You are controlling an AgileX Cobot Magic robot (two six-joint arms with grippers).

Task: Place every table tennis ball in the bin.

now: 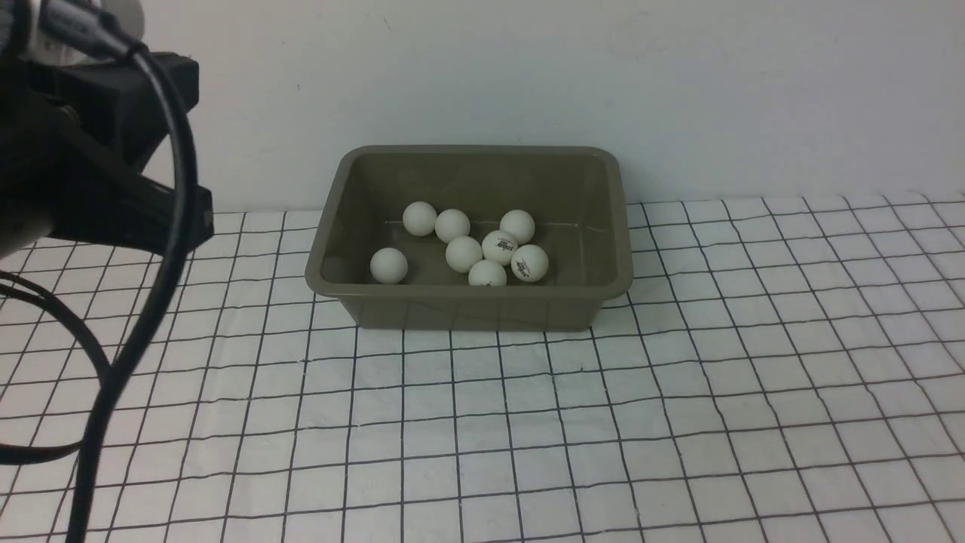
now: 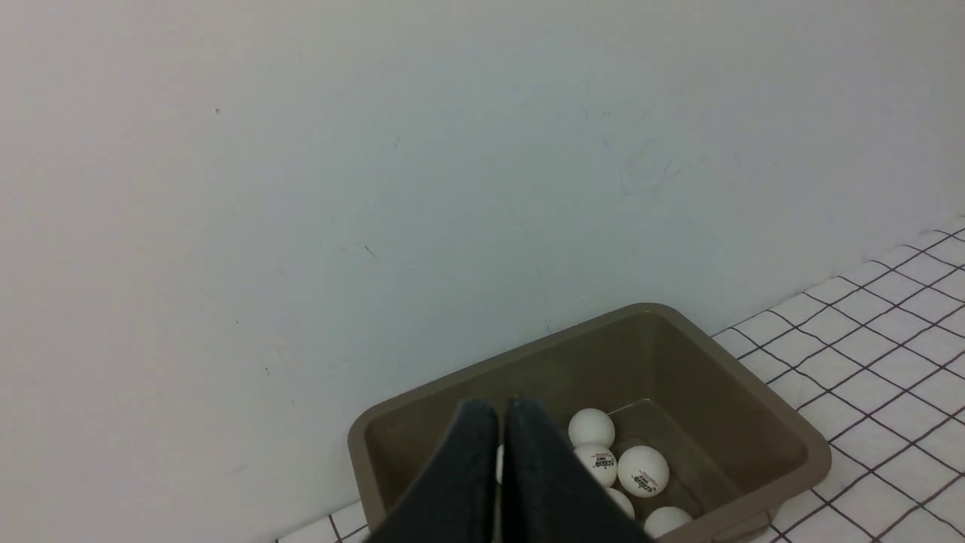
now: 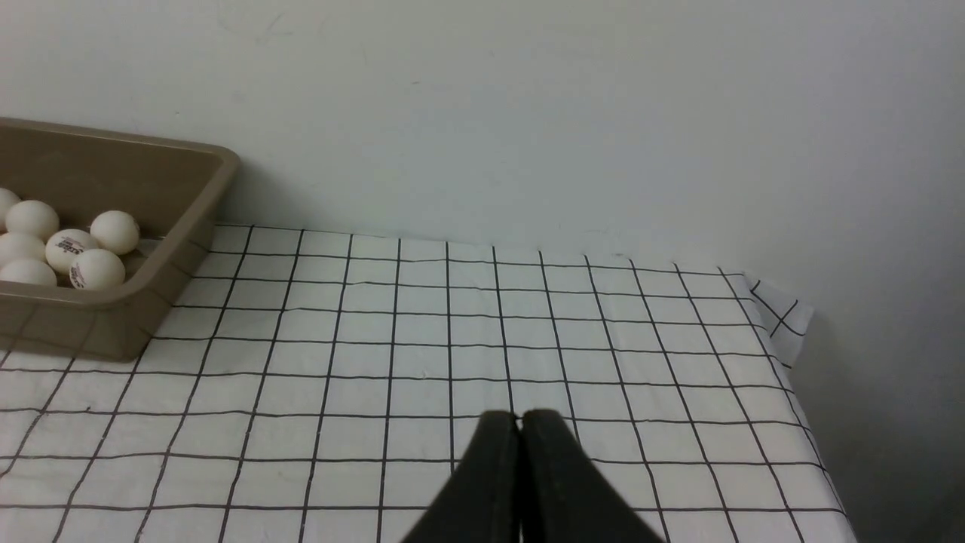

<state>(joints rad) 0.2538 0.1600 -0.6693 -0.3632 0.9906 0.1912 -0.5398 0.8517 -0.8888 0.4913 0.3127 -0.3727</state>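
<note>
The olive-grey bin (image 1: 482,311) stands at the back middle of the table, against the wall. Several white table tennis balls (image 1: 464,253) lie on its floor, some with printed logos; no ball shows on the cloth. In the left wrist view my left gripper (image 2: 501,411) is shut and empty, raised and pointing at the bin (image 2: 716,392) and its balls (image 2: 640,470). My left arm (image 1: 90,173) hangs high at the left. The right gripper (image 3: 519,418) is shut and empty above the cloth, well to the right of the bin (image 3: 113,324) and balls (image 3: 114,231).
A white cloth with a black grid (image 1: 603,422) covers the table, and a plain wall (image 1: 678,90) rises right behind the bin. The left arm's black cables (image 1: 151,302) hang at the left. The cloth's far right corner (image 3: 776,317) marks the table's edge.
</note>
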